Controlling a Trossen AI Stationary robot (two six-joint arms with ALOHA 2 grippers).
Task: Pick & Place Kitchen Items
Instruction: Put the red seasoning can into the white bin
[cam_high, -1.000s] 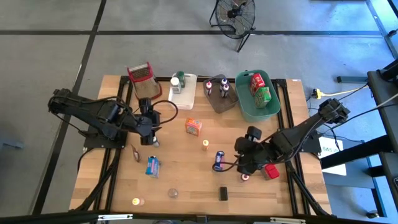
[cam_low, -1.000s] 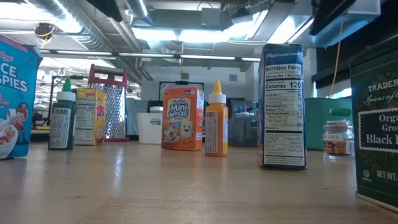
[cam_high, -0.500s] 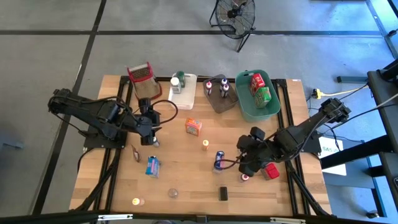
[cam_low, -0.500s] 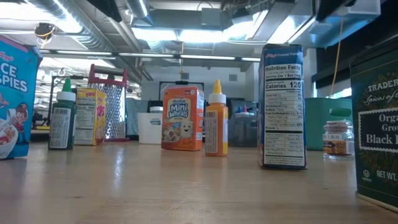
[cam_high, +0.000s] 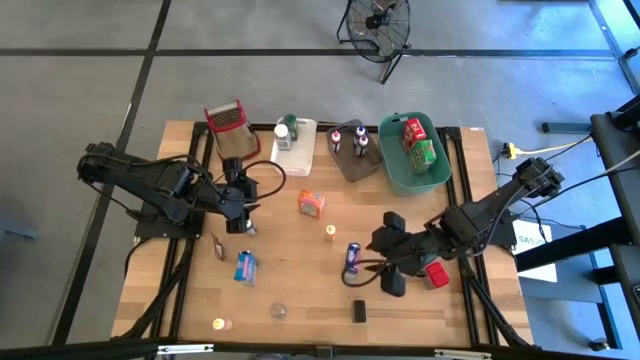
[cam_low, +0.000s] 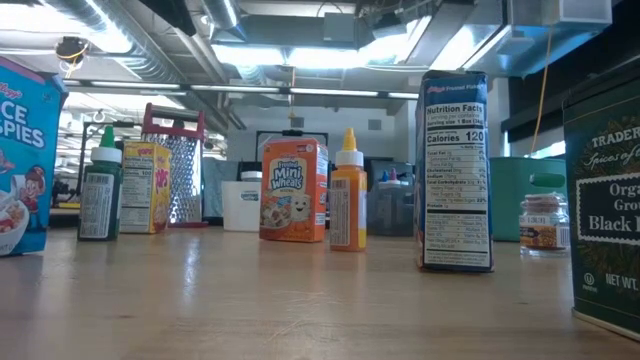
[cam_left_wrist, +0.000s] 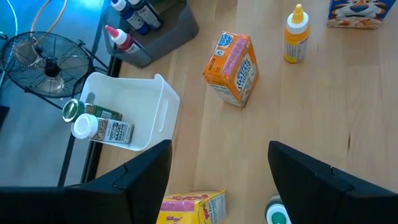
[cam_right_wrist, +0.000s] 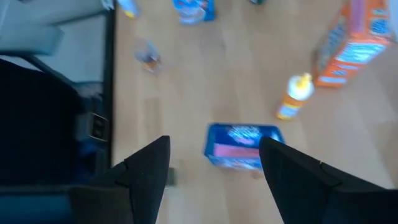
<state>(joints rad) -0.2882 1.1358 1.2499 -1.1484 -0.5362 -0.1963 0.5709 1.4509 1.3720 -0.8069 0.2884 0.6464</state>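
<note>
- Right gripper (cam_high: 375, 262) high over the table, fingers apart and empty, lined up just beside the blue box (cam_high: 352, 257) near mid-table.
- Left gripper (cam_high: 243, 215) parked near the yellow box (cam_left_wrist: 189, 209) and green-capped bottle (cam_left_wrist: 277, 211), fingers apart, nothing held.
- Already binned: two jars in the white bin (cam_high: 307, 133), bottles in the grey bin (cam_high: 358, 166), red and green boxes in the green bin (cam_high: 393, 175).
- Loose on the wood: orange box (cam_high: 311, 204), orange bottle (cam_high: 330, 232), blue cereal box (cam_high: 245, 266), small jars near the front edge (cam_high: 279, 311).
- By the look of it, well under halfway, plenty left to sort.
</note>
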